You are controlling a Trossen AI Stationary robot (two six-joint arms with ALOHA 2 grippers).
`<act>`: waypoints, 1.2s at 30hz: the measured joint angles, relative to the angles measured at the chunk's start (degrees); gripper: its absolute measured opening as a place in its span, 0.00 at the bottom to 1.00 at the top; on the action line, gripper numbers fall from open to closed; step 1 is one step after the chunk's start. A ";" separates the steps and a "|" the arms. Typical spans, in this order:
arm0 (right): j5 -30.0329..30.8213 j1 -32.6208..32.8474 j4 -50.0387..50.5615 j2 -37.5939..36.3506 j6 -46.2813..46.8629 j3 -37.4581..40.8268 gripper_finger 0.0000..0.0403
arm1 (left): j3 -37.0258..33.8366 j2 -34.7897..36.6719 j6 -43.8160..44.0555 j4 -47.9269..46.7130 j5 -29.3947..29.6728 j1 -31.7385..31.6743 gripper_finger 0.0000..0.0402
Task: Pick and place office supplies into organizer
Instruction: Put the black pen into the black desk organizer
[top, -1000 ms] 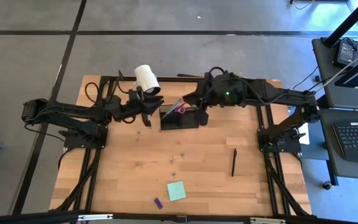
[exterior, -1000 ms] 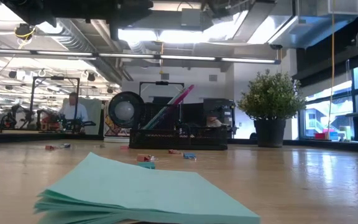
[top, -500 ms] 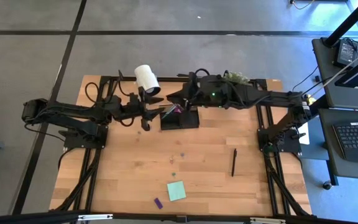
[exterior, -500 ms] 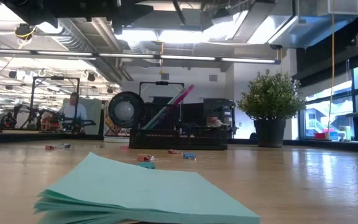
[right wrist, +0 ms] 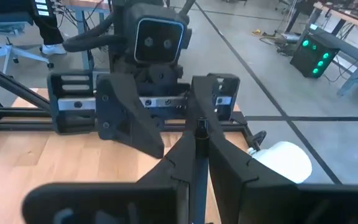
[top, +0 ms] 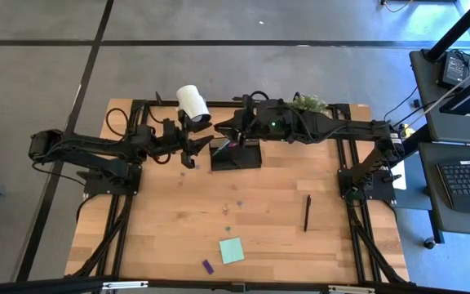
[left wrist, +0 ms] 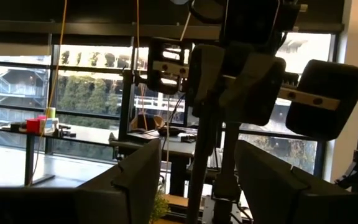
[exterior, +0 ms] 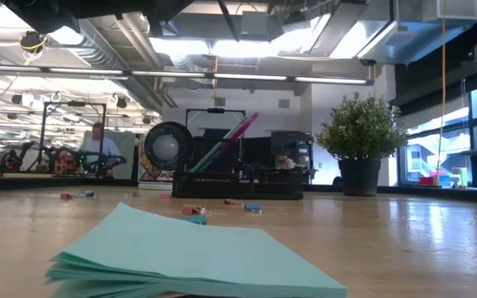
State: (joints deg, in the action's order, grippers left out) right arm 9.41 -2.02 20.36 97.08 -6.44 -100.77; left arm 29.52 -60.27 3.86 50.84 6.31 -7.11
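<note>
So the black organizer (top: 236,155) sits near the far edge of the wooden table (top: 170,220), and the grippers and the white roll crowd around it. Scissors (top: 233,144) and pens stick up out of it at a slant; in the low view the pink and green handles (exterior: 230,136) lean together above the tray. The left gripper (top: 192,145) is just beside the organizer's left end with its fingers spread apart, holding nothing, and the white roll (top: 192,102) lies just behind it. The right gripper (top: 237,131) hangs over the organizer's back edge, fingers pinched together on a thin dark stick, which looks like a pen (right wrist: 199,134) but I can't say for sure. The small plant (top: 307,103) is behind the right arm, off to the organizer's right. On the near side of the organizer there's loads of open wood: one black pen (top: 307,213) well off to the right, the green sticky pad (top: 232,250) near the front edge, and a tiny purple piece (top: 207,266) just beside the pad.
</note>
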 joint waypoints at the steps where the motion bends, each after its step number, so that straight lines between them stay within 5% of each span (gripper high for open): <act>1: 0.00 -0.11 -0.28 0.00 -0.05 0.00 0.10 | 0.00 0.00 0.02 -0.01 0.00 0.00 0.49; 21: -2.01 -0.83 -5.38 3.54 -0.11 0.00 0.10 | 0.00 0.00 -0.11 -0.01 0.55 -0.11 0.47; 36: -3.45 -0.86 -6.45 3.54 1.46 -0.01 0.10 | 0.00 0.00 -0.13 -0.12 4.02 -0.07 0.30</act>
State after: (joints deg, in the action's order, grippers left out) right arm 5.96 -2.88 13.91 100.62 -4.97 -100.78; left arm 29.52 -60.27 3.73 50.72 10.33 -7.18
